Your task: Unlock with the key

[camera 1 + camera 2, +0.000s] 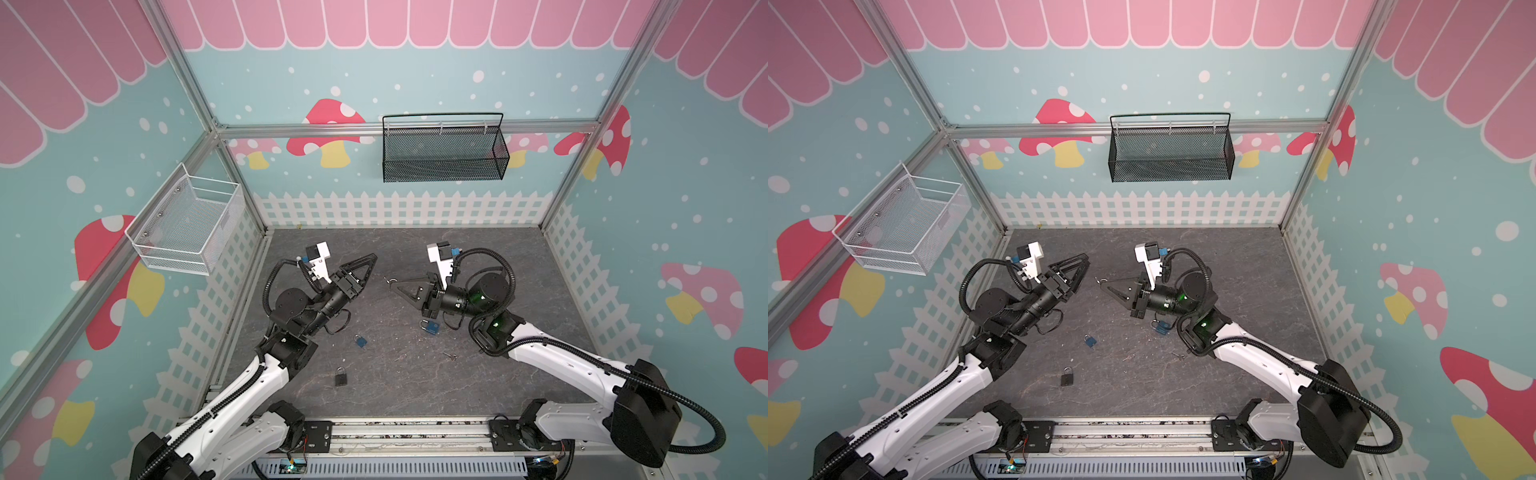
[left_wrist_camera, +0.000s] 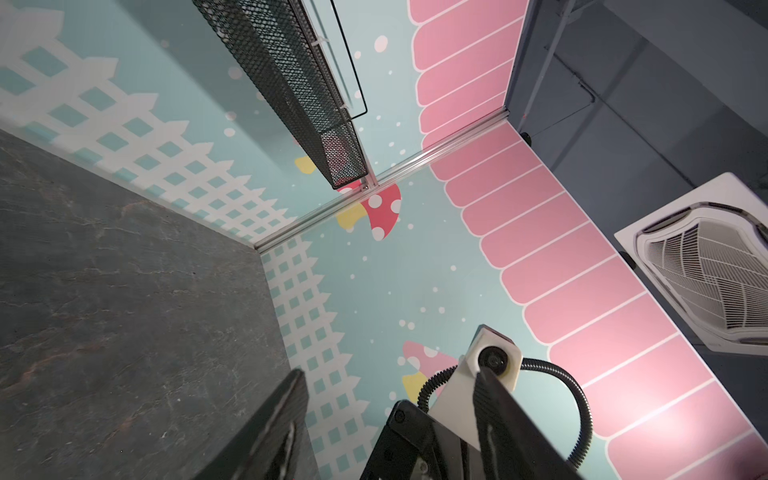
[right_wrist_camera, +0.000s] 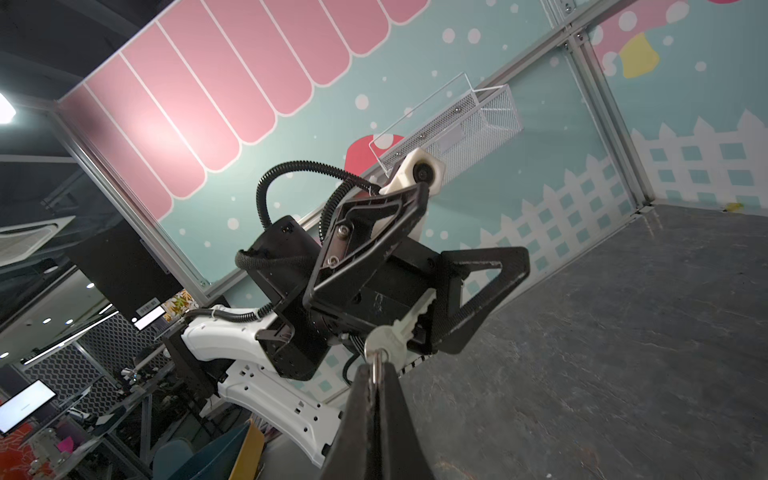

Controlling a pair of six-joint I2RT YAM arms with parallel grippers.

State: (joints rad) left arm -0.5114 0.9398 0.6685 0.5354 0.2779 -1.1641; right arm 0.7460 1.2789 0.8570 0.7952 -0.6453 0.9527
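Note:
My right gripper [image 3: 376, 368] is shut on the ring of a silver key [image 3: 399, 328], held above the grey floor. The key's blade points at my left gripper [image 3: 473, 226]. In both top views the key [image 1: 390, 281] [image 1: 1101, 282] pokes out of the right gripper [image 1: 395, 286] near the middle. The left gripper [image 1: 371, 260] [image 2: 388, 374] is open and empty, a short gap from the key. A blue padlock [image 1: 360, 342], a second blue padlock [image 1: 431, 327] under the right arm and a dark padlock [image 1: 340, 377] lie on the floor, untouched.
A loose key [image 1: 449, 355] lies on the floor near the right arm. A black mesh basket [image 1: 442, 151] hangs on the back wall. A white wire basket [image 1: 187, 224] hangs on the left wall. Walls enclose the floor on three sides.

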